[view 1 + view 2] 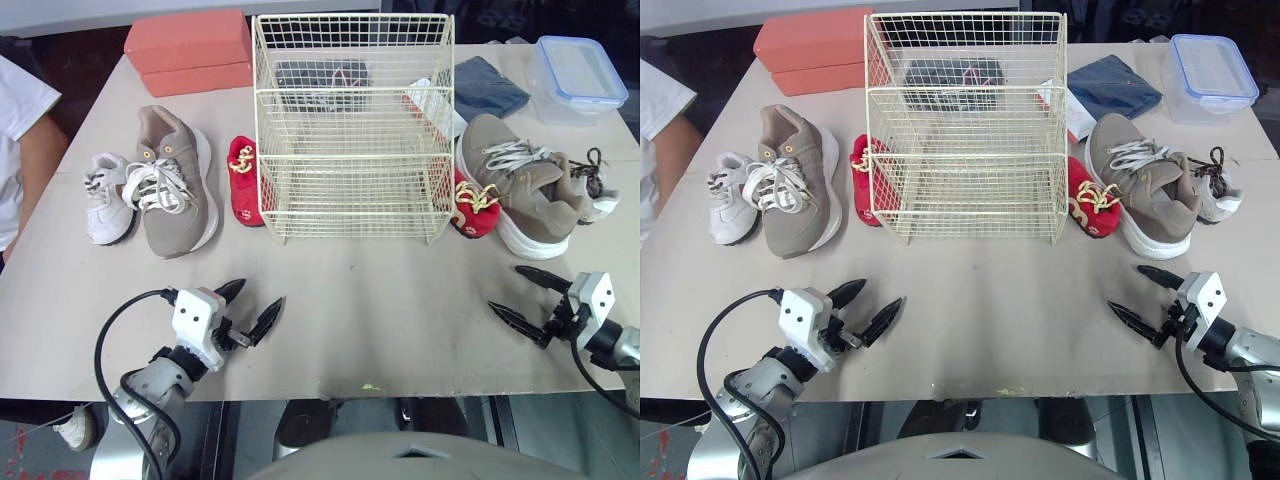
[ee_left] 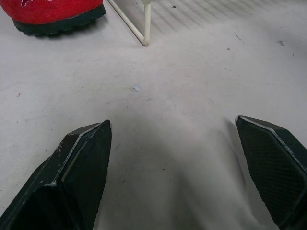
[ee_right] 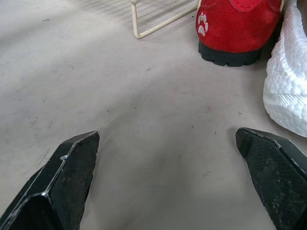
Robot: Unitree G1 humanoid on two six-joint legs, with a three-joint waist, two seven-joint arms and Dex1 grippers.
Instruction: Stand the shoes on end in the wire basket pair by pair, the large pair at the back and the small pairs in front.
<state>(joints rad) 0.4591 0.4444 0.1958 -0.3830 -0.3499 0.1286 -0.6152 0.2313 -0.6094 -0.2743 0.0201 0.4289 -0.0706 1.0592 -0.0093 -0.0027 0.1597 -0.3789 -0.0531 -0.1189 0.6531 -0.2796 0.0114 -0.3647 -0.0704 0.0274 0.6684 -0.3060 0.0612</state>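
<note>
Here, seen from the head, a cream wire basket stands at the middle of the bench, towards the back. All six shoes lie on the bench outside it. To its left, from the outside in, are a small white shoe, a large tan shoe and a small red shoe just beside the basket wall. To its right are a second red shoe against the basket corner, a second tan shoe, and a second white shoe partly hidden behind it. A red box, a blue cloth and a lidded plastic tub sit along the far edge. The left claw and right claw hover low near the front edge, each spread and holding nothing.

Through the left wrist camera, the two black fingers stand wide apart over bare bench, the small red shoe and a basket foot ahead.

Through the right wrist camera, the fingers are likewise wide apart, facing the second red shoe and the tan shoe's white sole.
</note>
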